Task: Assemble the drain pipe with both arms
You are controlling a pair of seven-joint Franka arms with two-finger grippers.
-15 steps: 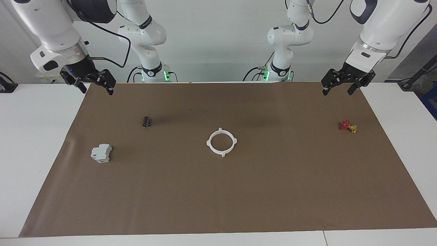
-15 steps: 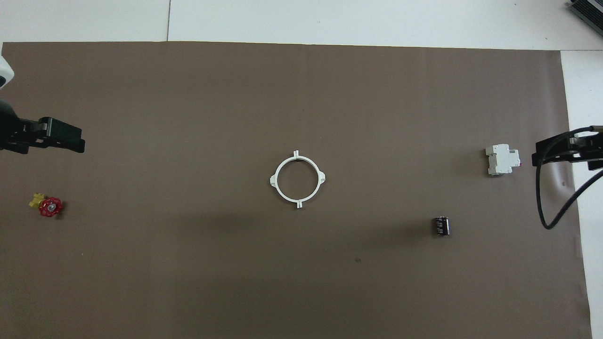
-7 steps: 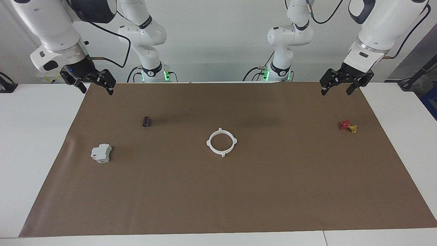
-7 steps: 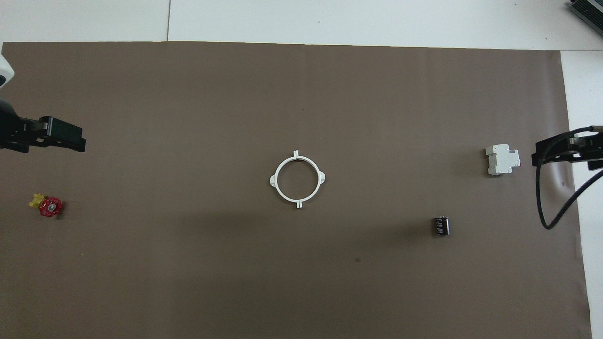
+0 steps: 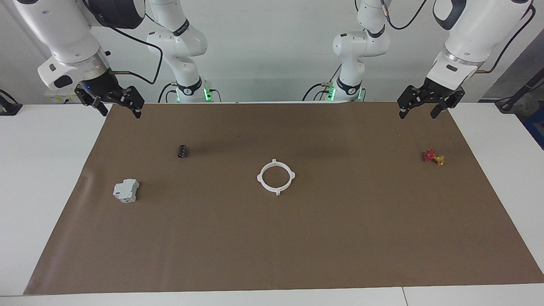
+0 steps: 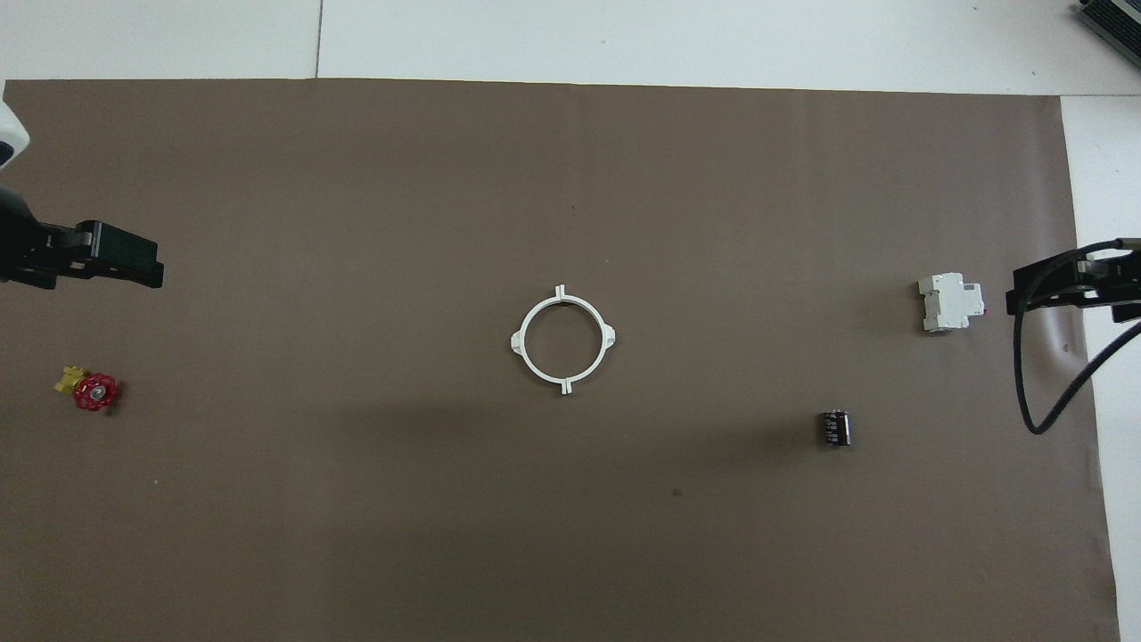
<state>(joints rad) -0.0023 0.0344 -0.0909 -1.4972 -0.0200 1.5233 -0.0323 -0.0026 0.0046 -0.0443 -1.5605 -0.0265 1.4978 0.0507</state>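
Overhead view: one ring (image 6: 564, 339) (assembled), one block (image 6: 951, 303), one cylinder (image 6: 835, 427) — both claws released.

Room bright, light soft and even, coming from above. Slight glare on brown mat (image 5: 272, 238) near one edge. Faint wide shadows on mat, one below left gripper (image 5: 418, 110) toward middle, one below right gripper (image 5: 120, 107) toward middle. Small black cylinder (image 5: 182, 151) throws short soft shadow. White ring (image 5: 276, 177) sharp, clear edges in both views. Green lights glow at arm bases. No blur. Straight edges, hardly any bending at corners.
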